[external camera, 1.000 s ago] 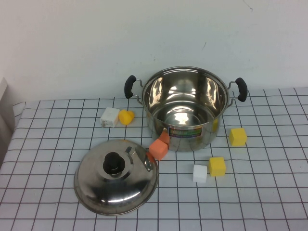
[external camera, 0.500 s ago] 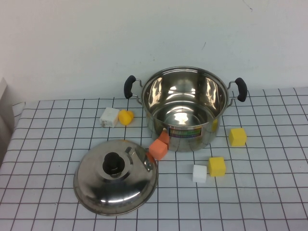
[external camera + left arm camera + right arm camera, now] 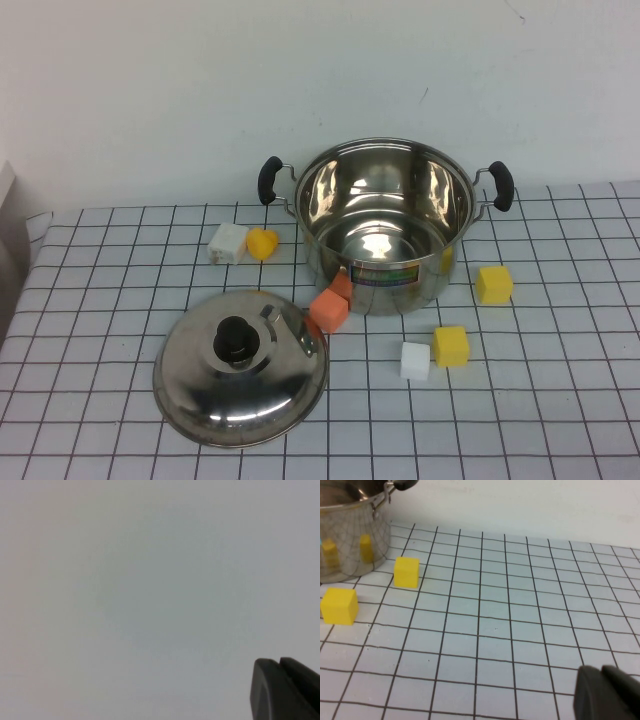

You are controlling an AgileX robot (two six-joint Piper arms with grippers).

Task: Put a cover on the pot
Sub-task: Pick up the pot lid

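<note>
White wall backs a table spread with a white cloth (image 3: 560, 420) ruled in black squares. Toward the far centre stands the pot (image 3: 388, 225), open and empty, its black handles at 9 and 3 o'clock and its coloured label facing the near side. From the pot, the domed steel lid (image 3: 240, 366) lies at about 8 o'clock on the cloth, knob up, well clear of the rim.

An orange block (image 3: 329, 310) sits just beside the pot's near wall, touching or almost touching the lid's edge; which one is hard to judge from above. One yellow cube (image 3: 494, 284) rests at 4 o'clock from the pot, a second yellow cube (image 3: 451, 346) at 5 o'clock with a white cube (image 3: 415, 361) just beside it. At 9 o'clock lie a white block (image 3: 228, 243) and a yellow rounded piece (image 3: 262, 243), close together.

Neither arm reaches into the high view. Only a dark edge of the left gripper (image 3: 285, 690) shows against blank wall, and of the right gripper (image 3: 607, 695) above bare cloth well apart from the yellow cubes; both pairs of jaws are closed, with nothing between them.
</note>
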